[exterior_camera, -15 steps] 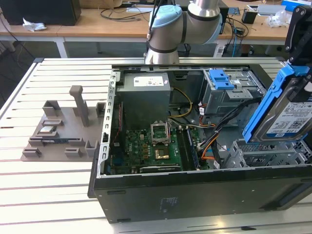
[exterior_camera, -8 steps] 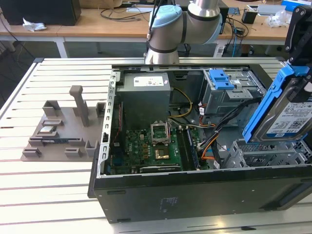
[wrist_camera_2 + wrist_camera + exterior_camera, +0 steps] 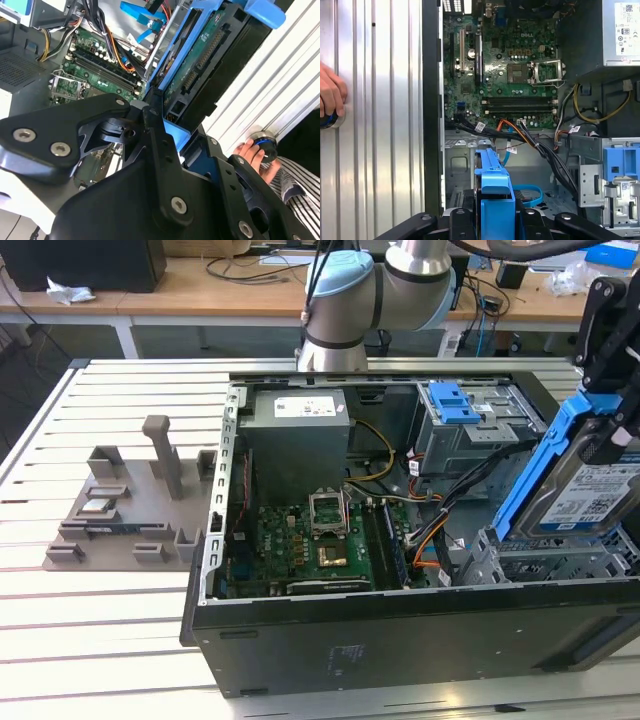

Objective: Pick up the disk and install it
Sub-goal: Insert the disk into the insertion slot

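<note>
Jaws are clenched on the disk [image 3: 590, 490], gripping it by the blue side rails. The gripper [image 3: 612, 420] hangs at the exterior view's right, over the near right corner of the open PC case [image 3: 300, 640], w/ the disk tilted and its label face toward that camera. The gripper's body is cut off by the frame edge there. The disk's lower edge drops behind grey bay metal, so I can't tell if it's touching the bay or just above it.

The second wrist view gives me the other side: the disk [image 3: 200, 55] shows its green circuit board and connectors, w/ the black fingers [image 3: 157, 145] of the gripper [image 3: 170, 125] on the blue rail. In the first wrist view the disk [image 3: 492, 175] is edge-on, mostly blue rail, between the finger links of the gripper [image 3: 492, 220]. Beyond it lie the motherboard [image 3: 510, 75], a bundle of cables [image 3: 540, 145], the grey power supply [image 3: 620, 30] and a blue latch piece [image 3: 620, 160].

The exterior view puts the power supply [image 3: 300, 430] at the far side of the case w/ the latch piece [image 3: 450, 400] to its right. A grey fixture [image 3: 130, 510] sits on the slatted table [image 3: 100, 640], well apart on the exterior view's left.

Both wrist views catch a person's hand [image 3: 250, 152] [image 3: 330, 97] on the table beside the case, wrapped round a small round knob [image 3: 265, 142]. A striped sleeve [image 3: 295, 175] is partly cut off. What the knob is, I can't make out.
</note>
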Motion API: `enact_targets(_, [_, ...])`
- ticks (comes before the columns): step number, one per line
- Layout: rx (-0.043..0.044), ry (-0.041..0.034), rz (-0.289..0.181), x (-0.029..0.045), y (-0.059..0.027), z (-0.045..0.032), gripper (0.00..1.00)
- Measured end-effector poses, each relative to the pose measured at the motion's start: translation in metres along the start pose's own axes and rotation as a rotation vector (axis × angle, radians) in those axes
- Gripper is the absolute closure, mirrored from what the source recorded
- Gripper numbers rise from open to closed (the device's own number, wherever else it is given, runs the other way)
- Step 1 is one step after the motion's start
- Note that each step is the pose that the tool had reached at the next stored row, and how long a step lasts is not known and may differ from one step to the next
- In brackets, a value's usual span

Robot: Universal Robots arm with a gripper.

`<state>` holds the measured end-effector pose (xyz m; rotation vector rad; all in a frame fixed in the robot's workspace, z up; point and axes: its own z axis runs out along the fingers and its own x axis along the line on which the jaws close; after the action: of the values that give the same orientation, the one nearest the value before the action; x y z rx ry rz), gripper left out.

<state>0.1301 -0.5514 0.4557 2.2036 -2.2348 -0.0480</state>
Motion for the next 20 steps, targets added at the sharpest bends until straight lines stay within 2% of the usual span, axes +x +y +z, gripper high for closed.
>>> enact_targets(1, [-0.0001,-0.0001,0.0,-0.0002,-0.0001,0.0047,0.63])
enact_targets(11, [0.0,0.0002,0.0,-0.0018,0.0018,0.0128,0.63])
enact_targets(18, [0.0,0.0,0.0,-0.0023,0.0014,0.0275,0.63])
enact_targets(20, [0.0,0.0002,0.0,-0.0022,0.0014,0.0284,0.63])
